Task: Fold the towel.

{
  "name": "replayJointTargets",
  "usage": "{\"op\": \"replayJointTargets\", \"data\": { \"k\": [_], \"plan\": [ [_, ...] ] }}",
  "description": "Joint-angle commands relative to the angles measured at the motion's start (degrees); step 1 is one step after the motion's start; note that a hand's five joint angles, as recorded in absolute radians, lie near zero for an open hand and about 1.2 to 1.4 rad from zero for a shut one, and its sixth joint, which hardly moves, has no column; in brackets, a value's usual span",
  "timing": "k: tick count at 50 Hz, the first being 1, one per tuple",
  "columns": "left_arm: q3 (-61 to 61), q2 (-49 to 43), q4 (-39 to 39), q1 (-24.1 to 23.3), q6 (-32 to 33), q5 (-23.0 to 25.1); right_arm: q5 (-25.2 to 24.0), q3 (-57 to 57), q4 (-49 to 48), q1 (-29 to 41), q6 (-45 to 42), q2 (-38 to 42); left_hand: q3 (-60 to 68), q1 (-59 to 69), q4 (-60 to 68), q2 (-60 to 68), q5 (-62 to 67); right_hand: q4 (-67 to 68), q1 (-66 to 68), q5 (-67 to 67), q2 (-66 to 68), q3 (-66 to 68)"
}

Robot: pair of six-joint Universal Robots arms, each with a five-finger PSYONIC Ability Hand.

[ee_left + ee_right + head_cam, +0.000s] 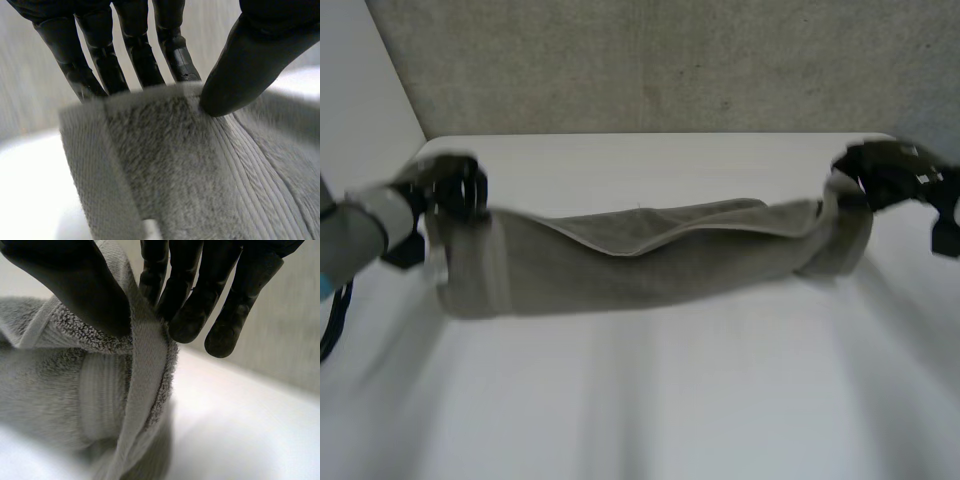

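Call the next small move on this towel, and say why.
Probably lower both hands together to lay the towel on the table. The left hand and right hand each pinch one end, thumb against fingers, and the towel hangs stretched between them, its upper edge sagging midway.

Facing a white table (650, 400) spreading across the head view from 3 through 6 to 9 o'clock, its far edge running level well above centre and rounding off toward 10 and 2 o'clock. Rising behind it at 12 o'clock, a grey speckled wall (670, 60). Adjoining that wall at 10 to 11 o'clock, a plain pale panel (360, 70). Meeting again in both wrist views, the same white tabletop and grey wall.
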Motion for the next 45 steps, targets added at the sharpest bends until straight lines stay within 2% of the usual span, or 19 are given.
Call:
{"op": "replayJointTargets", "data": {
  "k": [1,4,5,6,7,8,9,11,15,20,21,22,23,25,26,28,29,35,45],
  "plan": [
    [21.21,-1.04,2.56,-4.75,-5.99,-7.87,2.55,-1.13,-28.9,5.63,10.17,-6.28,1.02,2.34,2.24,2.27,1.54,3.76,5.53,4.18,3.73,3.21],
    [29.03,-0.08,7.57,-6.16,-8.45,-9.28,10.7,2.72,-54.93,5.72,26.9,-12.33,1.02,2.34,2.24,2.27,1.54,3.76,5.53,4.18,3.73,3.21],
    [31.12,0.62,9.91,-6.77,-9.58,-9.28,10.72,2.74,-55.01,5.71,26.95,-12.34,1.02,2.34,2.24,2.27,1.54,3.76,5.53,4.18,3.73,3.21],
    [32.53,1.24,11.5,-7.38,-10.37,-9.36,12.64,2.91,-60.23,5.71,32.26,-13.3,1.02,2.34,2.24,2.27,1.54,3.76,5.53,4.18,3.73,3.21],
    [32.54,1.24,11.52,-7.39,-10.38,-9.37,12.66,2.92,-60.28,5.71,32.32,-13.31,1.02,2.34,2.24,2.27,1.54,3.76,5.53,4.18,3.73,3.21],
    [33.15,1.68,12.56,-7.74,-10.99,-9.37,13.09,3.09,-61.33,5.54,36.58,-13.66,1.02,2.34,2.24,2.27,1.54,3.76,5.53,4.18,3.73,3.21],
    [32.98,1.86,12.92,-7.83,-11.26,-9.37,12.4,2.4,-59.68,5.45,39.76,-13.83,1.02,2.34,2.24,2.27,1.54,3.76,5.53,4.18,3.73,3.21],
    [32.46,1.77,12.93,-7.91,-11.26,-9.63,11.26,1.52,-56.62,5.54,39.96,-13.57,1.02,2.34,2.24,2.27,1.54,3.76,5.53,4.18,3.73,3.21],
    [29.73,1.68,13.28,-7.74,-11.0,-9.81,8.18,-0.07,-49.82,5.63,35.92,-13.22,1.02,2.34,2.24,2.27,1.54,3.76,5.53,4.18,3.73,3.21],
    [17.9,2.03,13.63,-4.67,-10.56,-8.58,0.38,-4.54,-39.57,5.36,28.11,-8.05,1.02,2.34,2.24,2.27,1.54,3.76,5.53,4.18,3.73,3.21],
    [17.87,2.03,13.63,-4.66,-10.56,-8.57,0.35,-4.55,-39.54,5.36,28.1,-8.03,1.02,2.34,2.24,2.27,1.54,3.76,5.53,4.18,3.73,3.21],
    [13.69,2.12,13.89,-3.71,-10.56,-7.18,-2.17,-4.9,-37.02,5.36,26.97,-6.56,1.02,2.34,2.24,2.27,1.54,3.76,5.53,4.18,3.73,3.21],
    [13.65,2.12,13.89,-3.7,-10.56,-7.17,-2.2,-4.91,-36.99,5.36,26.96,-6.54,1.02,2.34,2.24,2.27,1.54,3.76,5.53,4.18,3.73,3.21],
    [4.73,2.91,15.46,-1.51,-10.47,-2.71,-6.66,-4.3,-33.23,5.36,22.85,-3.65,1.02,2.34,2.24,2.27,1.54,3.76,5.53,4.18,3.73,3.21],
    [4.68,2.91,15.48,-1.5,-10.47,-2.69,-6.68,-4.29,-33.21,5.36,22.82,-3.64,1.02,2.34,2.24,2.27,1.54,3.76,5.53,4.18,3.73,3.21],
    [-4.06,4.66,18.19,0.51,-10.38,0.9,-8.95,-1.85,-30.15,4.75,16.09,-1.8,1.02,2.34,2.24,2.27,1.54,3.76,5.53,4.18,3.73,3.21],
    [-4.11,4.67,18.2,0.52,-10.38,0.92,-8.96,-1.83,-30.14,4.75,16.06,-1.79,1.02,2.34,2.24,2.27,1.54,3.76,5.53,4.18,3.73,3.21],
    [-16.75,7.21,20.93,2.72,-9.42,2.85,-10.1,5.19,-20.23,1.77,1.84,-1.09,1.02,2.34,2.24,2.27,1.54,3.76,5.53,4.18,3.73,3.21],
    [-22.83,17.33,18.82,5.44,-7.13,3.2,-9.58,9.77,-4.74,-1.23,-2.22,-9.53,1.02,2.34,2.24,2.27,1.54,3.76,5.53,4.18,3.73,3.21]
  ]
}}
